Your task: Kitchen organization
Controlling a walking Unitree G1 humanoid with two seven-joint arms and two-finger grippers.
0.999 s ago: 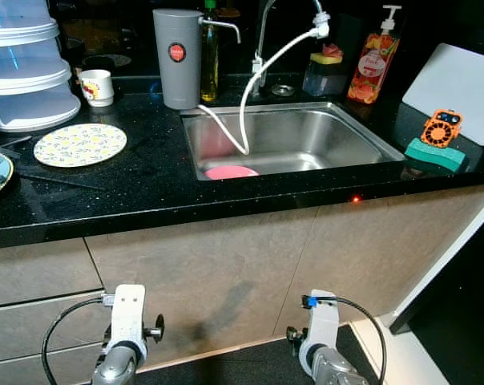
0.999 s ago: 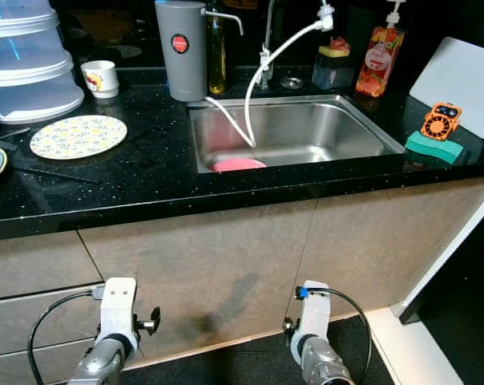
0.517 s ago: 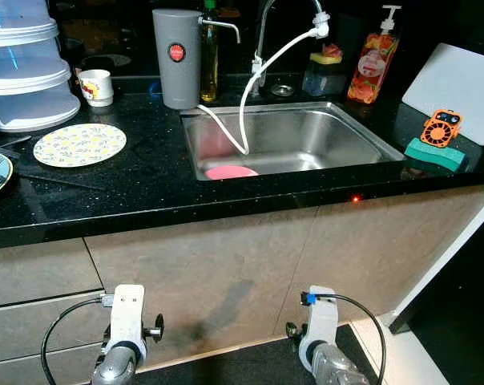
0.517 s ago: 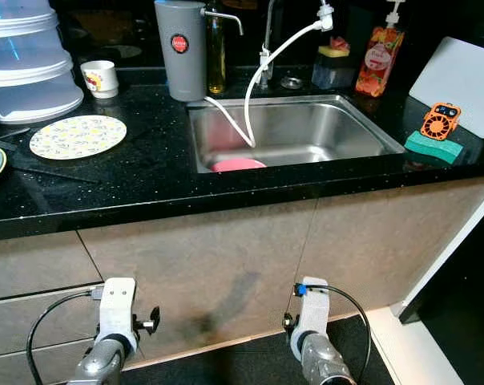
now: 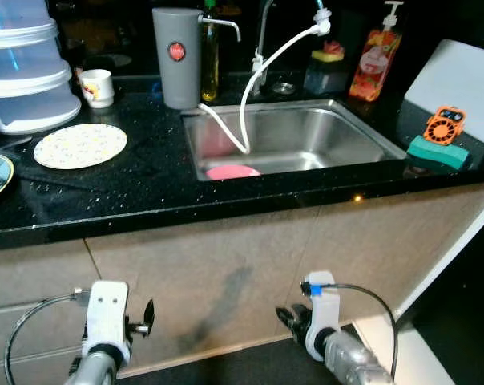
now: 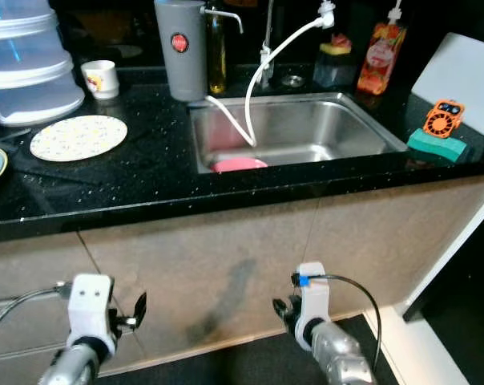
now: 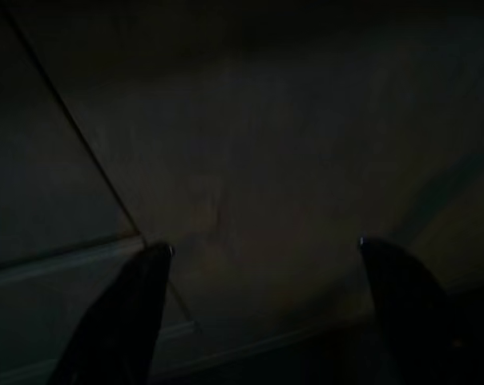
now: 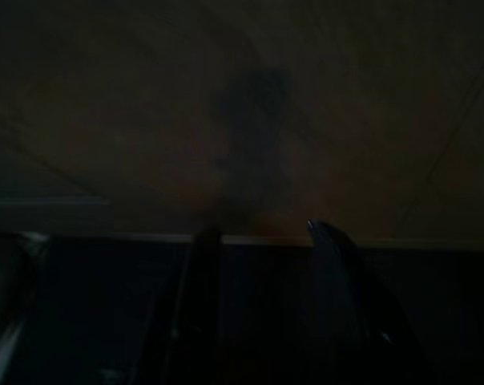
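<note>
Pink plate (image 5: pixel 231 172) lies flat in steel sink (image 5: pixel 354 132) on speckled black bench (image 5: pixel 138 188), round floral plate (image 5: pixel 80 145) on bench left of sink; left hand (image 7: pixel 266 257) spread, right hand (image 8: pixel 262 233) slightly parted, both empty.

**Where the cameras look**

The two head views look forward and down from above the worktop (image 5: pixel 146 184). Both share the sink (image 5: pixel 290 140), the plate (image 5: pixel 80 145) and the cabinet front (image 6: pixel 226 265) below. Each wrist view is dark and looks along its own fingers, close to that cabinet front.
</note>
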